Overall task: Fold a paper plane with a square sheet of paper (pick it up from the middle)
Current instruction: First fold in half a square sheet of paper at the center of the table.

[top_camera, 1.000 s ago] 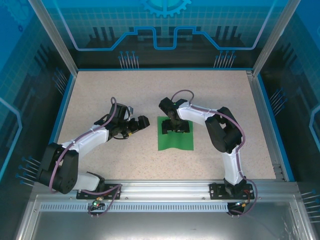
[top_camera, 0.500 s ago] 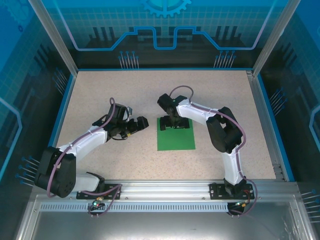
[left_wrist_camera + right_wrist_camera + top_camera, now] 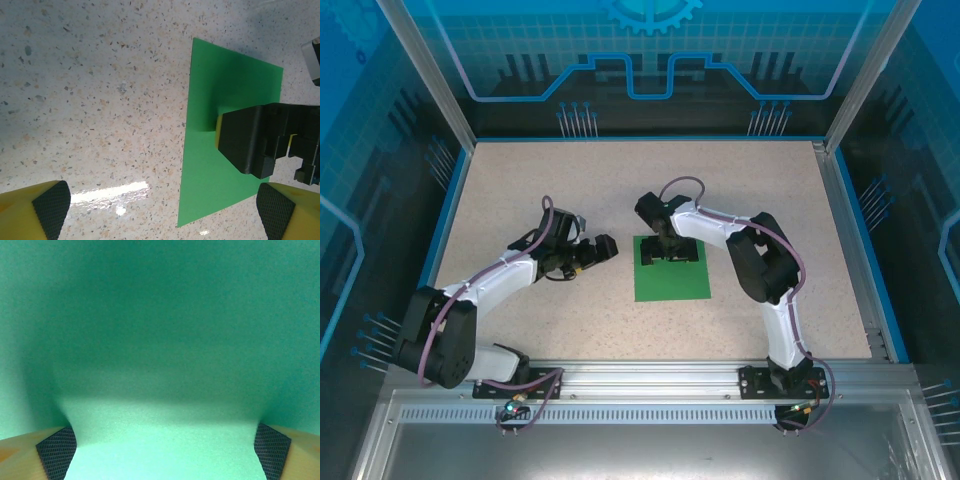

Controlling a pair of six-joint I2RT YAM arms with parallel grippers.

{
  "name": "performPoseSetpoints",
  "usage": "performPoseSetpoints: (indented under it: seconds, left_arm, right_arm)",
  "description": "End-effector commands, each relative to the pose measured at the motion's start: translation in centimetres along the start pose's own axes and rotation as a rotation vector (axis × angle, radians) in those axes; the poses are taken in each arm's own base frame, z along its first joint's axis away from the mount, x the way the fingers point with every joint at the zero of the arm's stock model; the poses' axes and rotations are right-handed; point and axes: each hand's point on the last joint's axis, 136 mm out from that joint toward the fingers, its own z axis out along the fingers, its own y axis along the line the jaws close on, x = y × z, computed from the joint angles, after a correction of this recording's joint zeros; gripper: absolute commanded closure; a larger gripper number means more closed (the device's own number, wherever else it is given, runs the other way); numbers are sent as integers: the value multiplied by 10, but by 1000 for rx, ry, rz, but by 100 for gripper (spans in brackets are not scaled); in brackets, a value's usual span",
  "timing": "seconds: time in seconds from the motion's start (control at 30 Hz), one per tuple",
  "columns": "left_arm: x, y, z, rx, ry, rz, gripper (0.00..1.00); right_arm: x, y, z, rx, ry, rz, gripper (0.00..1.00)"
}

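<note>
The square sheet of paper [image 3: 672,281] is bright green and lies flat and unfolded on the speckled table [image 3: 550,190], near the middle. My right gripper [image 3: 670,250] is open and low over the sheet's far half, its pads [image 3: 56,458] spread wide just above the green surface [image 3: 160,340]. Nothing is pinched between them. My left gripper [image 3: 603,247] is open and hovers over bare table just left of the sheet [image 3: 210,160], facing it. One dark finger of the right gripper [image 3: 247,145] rests over the paper in the left wrist view. There is no paper plane yet.
Blue rails [image 3: 455,200] and metal posts border the table on the left, back and right. The arms' mounting rail [image 3: 650,378] runs along the near edge. Bare table surface surrounds the sheet.
The sheet's near edge was bowed up a second ago and now lies flat and square. The right gripper shifted slightly toward the far edge. The left arm barely moved.
</note>
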Motion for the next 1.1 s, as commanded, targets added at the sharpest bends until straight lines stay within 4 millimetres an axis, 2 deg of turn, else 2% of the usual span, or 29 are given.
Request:
performPoseSetpoints:
  seconds: [0.0, 0.1, 0.3, 0.57, 0.67, 0.87, 0.93, 1.07]
  left_arm:
    - [-6, -11, -3, 23, -13, 38, 1]
    - [-5, -10, -3, 21, -9, 36, 1]
    - [-4, -9, -3, 18, -9, 29, 1]
    - [-5, -10, -4, 17, -10, 30, 1]
    - [-7, -10, -5, 11, -17, 32, 1]
    - [-13, -1, -7, -42, -55, -11, 1]
    - [-16, 4, -9, -61, -74, -44, 1]
    - [-23, 0, -11, 14, -77, -130, 1]
  right_arm:
    - [37, -11, 39, 83, 136, -28, 5]
    - [34, -7, 36, 60, 123, -30, 11]
    - [27, -4, 25, 19, 95, -21, 12]
    - [20, 2, 7, -43, 49, -11, 35]
    - [14, 7, -9, -86, 11, -13, 48]
    - [10, 16, -48, -228, -55, -1, 61]
    - [10, 25, -61, -338, -65, 16, 65]
    - [3, 60, -107, -707, -89, 36, 63]
